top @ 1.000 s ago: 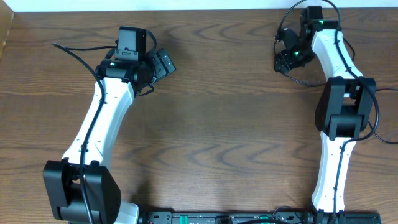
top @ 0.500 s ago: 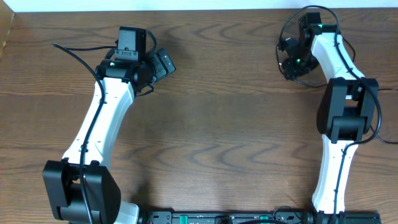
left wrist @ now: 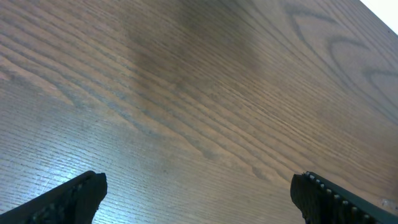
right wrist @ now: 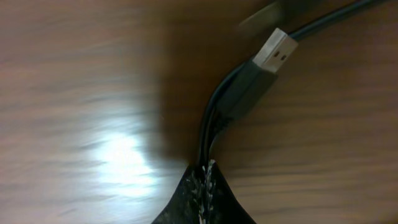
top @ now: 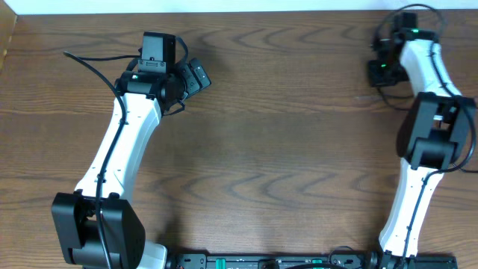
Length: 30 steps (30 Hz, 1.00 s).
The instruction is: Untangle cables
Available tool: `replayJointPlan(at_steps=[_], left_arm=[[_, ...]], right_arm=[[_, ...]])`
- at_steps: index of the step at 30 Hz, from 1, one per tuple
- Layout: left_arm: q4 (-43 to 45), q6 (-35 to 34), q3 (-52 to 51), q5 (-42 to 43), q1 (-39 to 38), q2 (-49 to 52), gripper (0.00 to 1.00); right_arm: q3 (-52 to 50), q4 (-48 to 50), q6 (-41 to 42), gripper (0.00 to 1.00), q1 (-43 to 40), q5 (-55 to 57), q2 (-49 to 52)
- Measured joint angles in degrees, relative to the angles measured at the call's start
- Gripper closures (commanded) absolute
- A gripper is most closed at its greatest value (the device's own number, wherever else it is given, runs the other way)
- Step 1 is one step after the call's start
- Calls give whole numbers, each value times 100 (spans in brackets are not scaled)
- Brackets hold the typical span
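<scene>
In the right wrist view, a black cable (right wrist: pixel 214 121) with a silver-tipped USB plug (right wrist: pixel 273 53) curves down into my right gripper (right wrist: pixel 204 171). That gripper is shut on the black cable, which hangs just above the wood. From overhead, the right gripper (top: pixel 379 71) sits at the table's far right. The white cable is out of view. My left gripper (top: pixel 198 75) rests at the back left, open, with only bare wood between its fingertips (left wrist: pixel 87 190).
The brown wooden table (top: pixel 269 149) fills the views. Its far edge (top: pixel 224 12) runs along the top of the overhead view. Thick black robot wires loop around both arms. Both arm bases stand at the front edge.
The right gripper has closed on the black cable and swung to the right with it. The left arm has not moved.
</scene>
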Motion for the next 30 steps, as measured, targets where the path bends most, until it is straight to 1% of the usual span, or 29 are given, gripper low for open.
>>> replayJointPlan(at_steps=[3, 4, 5, 7, 10, 13, 14, 15, 16, 18, 20, 23, 25, 27, 30], left_arm=[[2, -2, 0, 0, 0, 0, 0], [2, -2, 0, 0, 0, 0, 2], [2, 0, 0, 0, 0, 0, 0], [4, -2, 0, 0, 0, 0, 0], [7, 0, 0, 0, 0, 0, 0], [2, 0, 0, 0, 0, 0, 0], [0, 0, 0, 0, 0, 0, 0], [2, 0, 0, 0, 0, 0, 0], [0, 0, 0, 0, 0, 0, 0], [0, 0, 0, 0, 0, 0, 0], [0, 0, 0, 0, 0, 0, 0], [2, 0, 0, 0, 0, 0, 0], [0, 0, 0, 0, 0, 0, 0], [0, 0, 0, 0, 0, 0, 0], [0, -2, 0, 0, 0, 0, 0]], right_arm=[[546, -114, 555, 99, -614, 74, 219], [743, -129, 693, 99, -796, 90, 256], [898, -157, 787, 99, -938, 92, 271], [1410, -153, 1093, 99, -1368, 101, 284], [1805, -17, 1268, 99, -1790, -90, 284], [1904, 118, 1375, 99, -2184, -442, 284], [1904, 116, 1394, 93, -2245, -496, 284], [1904, 116, 1399, 83, -2262, -529, 284], [1904, 105, 1408, 63, -2264, -597, 284], [1904, -22, 1408, 55, -2199, -649, 284], [1904, -157, 1325, 52, -2114, -715, 284], [1904, -588, 1174, 50, -1891, -861, 278], [1904, -697, 1099, 50, -1794, -929, 245], [1893, -977, 942, 50, -1661, -1075, 52], [1886, -1322, 734, 46, -1390, -1309, -632]])
